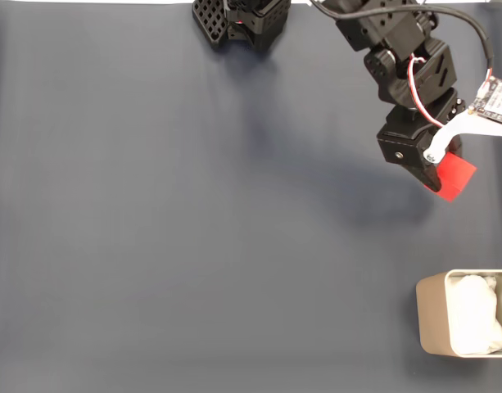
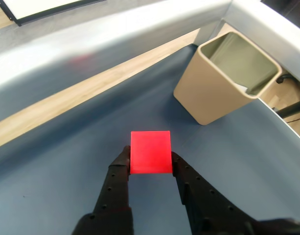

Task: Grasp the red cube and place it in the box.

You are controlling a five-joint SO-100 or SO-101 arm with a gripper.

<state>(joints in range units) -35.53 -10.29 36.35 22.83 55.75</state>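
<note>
Reaching in from the top edge of the fixed view, the black arm (image 1: pixel 398 57) is bent down toward the upper right of the frame, w/ the gripper (image 1: pixel 444 173) clamped on the red cube (image 1: pixel 455 175). A bright red corner of the cube is seen past the black jaw and a white bracket (image 1: pixel 457 131). The box (image 1: pixel 467 324) is set at the lower right, cut by the right edge, beige walls w/ white padding (image 1: pixel 477 321) inside; it is well apart from the cube. Open dark blue mat (image 1: pixel 169 229) is left across the centre and left of the frame.

Seen in the wrist view, the two black fingers (image 2: pixel 119 172) rise from the bottom edge and are pressed on the left and right sides of the red cube (image 2: pixel 150 152), at frame centre. One plain matte face is shown, square and unmarked. The box (image 2: pixel 216 94) is found at the upper right, near a corner of the mat (image 2: pixel 61 176), rounded corners, thin rim. Bare mat lies between cube and box. A wood strip (image 2: pixel 91 93) is run along the mat's far edge.
</note>
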